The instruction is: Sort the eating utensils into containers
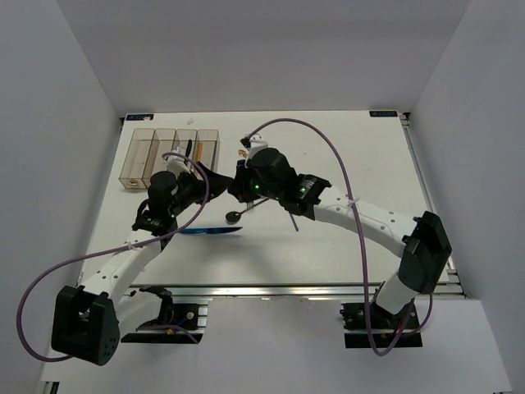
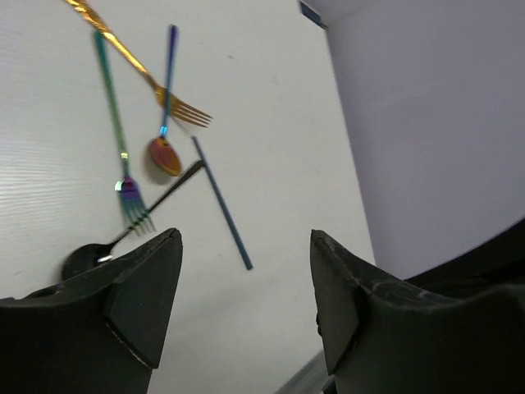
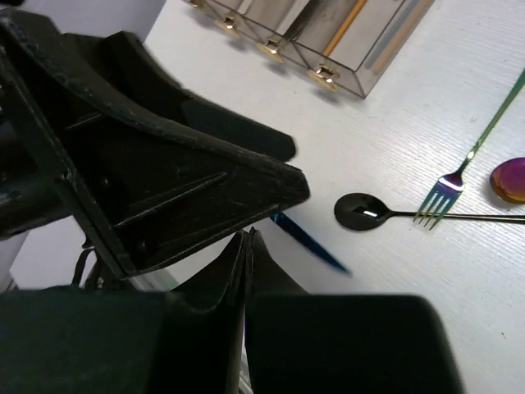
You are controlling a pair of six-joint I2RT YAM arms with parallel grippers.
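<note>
Found containers (image 1: 141,160) at the table's far-left corner, chopsticks (image 3: 349,26) lying in one. Recorded left gripper (image 2: 246,246) near them, spread wide, holding nothing. Noted blue knife (image 1: 212,231) and black spoon (image 1: 236,216) unsorted toward the near edge. Recorded right gripper (image 3: 248,246) near the knife, clamped tight on nothing visible. Judged step: choosing the next utensil. Requires opening, then descending astride one handle.
</note>
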